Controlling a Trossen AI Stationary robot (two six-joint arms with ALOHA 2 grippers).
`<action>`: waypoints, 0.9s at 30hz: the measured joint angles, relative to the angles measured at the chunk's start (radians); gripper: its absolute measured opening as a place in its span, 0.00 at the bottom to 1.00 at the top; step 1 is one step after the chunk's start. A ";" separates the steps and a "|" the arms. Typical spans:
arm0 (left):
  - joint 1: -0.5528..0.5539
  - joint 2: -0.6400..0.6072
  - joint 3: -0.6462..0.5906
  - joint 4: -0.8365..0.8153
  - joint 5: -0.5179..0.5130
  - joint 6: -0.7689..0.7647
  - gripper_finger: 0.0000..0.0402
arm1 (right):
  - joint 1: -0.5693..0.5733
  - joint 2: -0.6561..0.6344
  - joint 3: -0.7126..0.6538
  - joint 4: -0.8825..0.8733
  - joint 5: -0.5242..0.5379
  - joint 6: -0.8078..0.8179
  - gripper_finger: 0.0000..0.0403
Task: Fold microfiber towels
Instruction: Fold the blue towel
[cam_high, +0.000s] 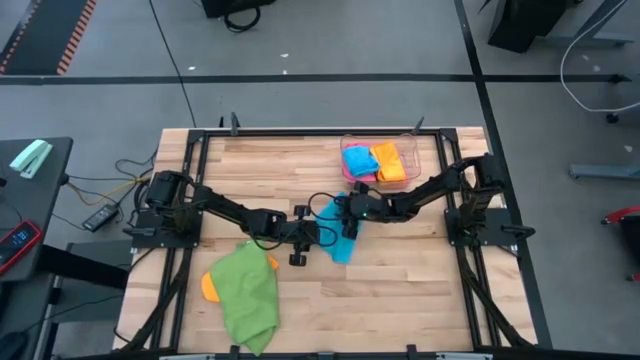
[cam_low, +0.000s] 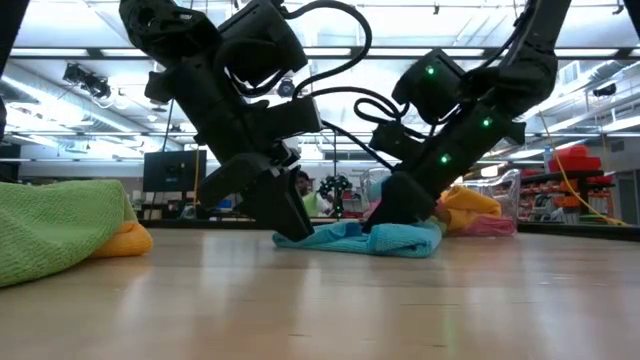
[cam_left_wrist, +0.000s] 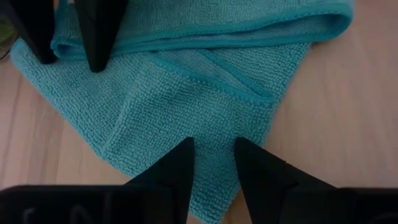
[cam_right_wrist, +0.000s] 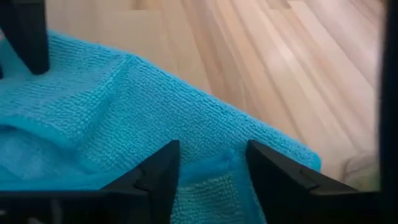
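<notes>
So we're mid-fold on the blue towel (cam_high: 338, 226) right now. Our left gripper (cam_left_wrist: 213, 163) sits right on top of it, fingers parted a little with cloth showing in the gap, tips pressed into one end, but we can't tell if it's actually pinching anything. The right gripper (cam_right_wrist: 211, 167) is down on the same towel from the other end, fingers also apart over a raised ridge of cloth; again, can't say it has a real hold. The towel already shows one doubled-over edge between the two grippers, so it's partly folded, not finished.

Out past the left gripper, a green towel (cam_high: 247, 296) lies crumpled over an orange one (cam_high: 209, 285), both untouched. Beyond the right gripper, the tray (cam_high: 412, 148) holds what look like finished ones: blue, orange, pink.
</notes>
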 joint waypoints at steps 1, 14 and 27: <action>0.000 0.000 0.000 0.000 0.000 0.000 0.32 | 0.002 -0.004 0.000 -0.009 -0.002 0.003 0.46; 0.000 0.000 0.000 -0.001 0.000 0.000 0.31 | 0.002 -0.015 0.000 -0.035 -0.003 0.020 0.29; 0.000 0.000 0.000 -0.002 0.000 -0.003 0.29 | 0.002 -0.016 0.000 -0.041 -0.004 0.025 0.10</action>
